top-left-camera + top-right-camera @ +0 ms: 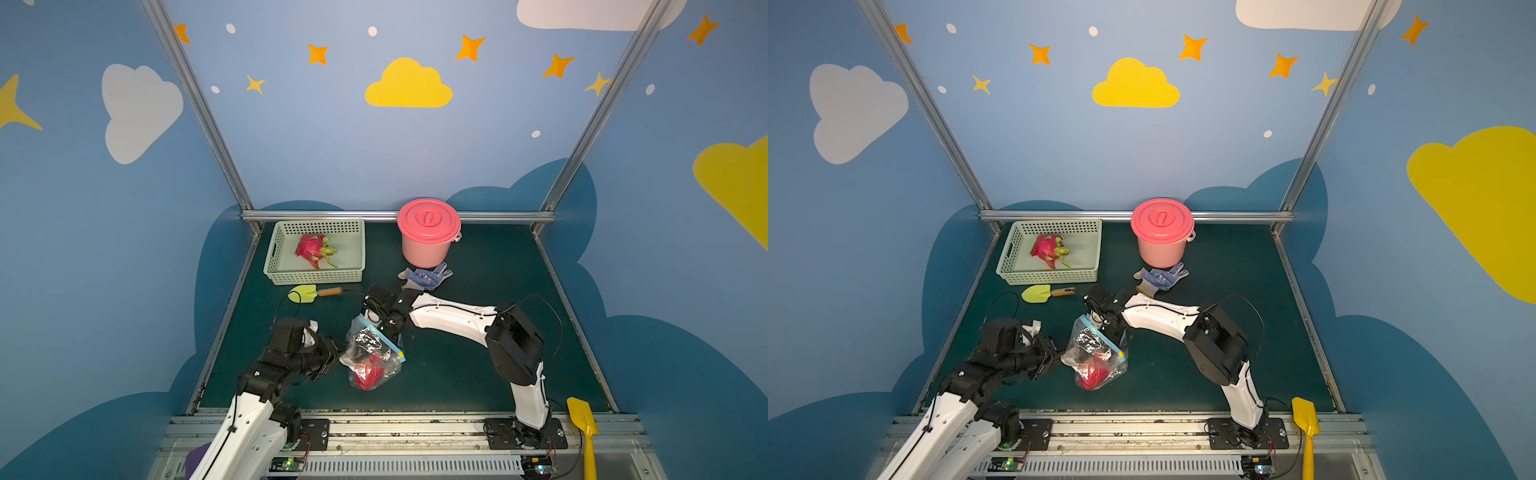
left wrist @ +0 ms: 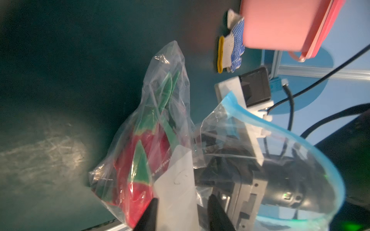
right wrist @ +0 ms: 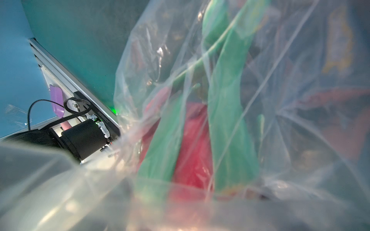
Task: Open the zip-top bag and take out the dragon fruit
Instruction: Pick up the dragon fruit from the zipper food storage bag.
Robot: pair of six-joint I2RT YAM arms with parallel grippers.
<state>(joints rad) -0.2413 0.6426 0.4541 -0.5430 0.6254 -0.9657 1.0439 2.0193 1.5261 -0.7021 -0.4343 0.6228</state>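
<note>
Mid-table | clear crinkly zip-top bag (image 1: 370, 353): long axis front-to-back, blue-zip mouth rearward, red-green dragon fruit (image 1: 368, 374) at near end | left gripper (image 1: 336, 360) straddles labelled side, right gripper (image 1: 387, 327) at mouth; I can't tell either grip.

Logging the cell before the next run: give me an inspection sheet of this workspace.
Surface: dark green mat.
Job's things: zip-top bag mid-mat, zip strip parted, dragon fruit inside.
Clutter: basket holding second dragon fruit; lidded pink bucket; glove; green trowel; yellow shovel at front rail.
Grippers: left gripper straddles bag's label side, grip unclear; right gripper open at bag mouth.
Cables: black cables loop off both arms.
Surroundings: blue walls with clouds, stars; aluminium frame.
</note>
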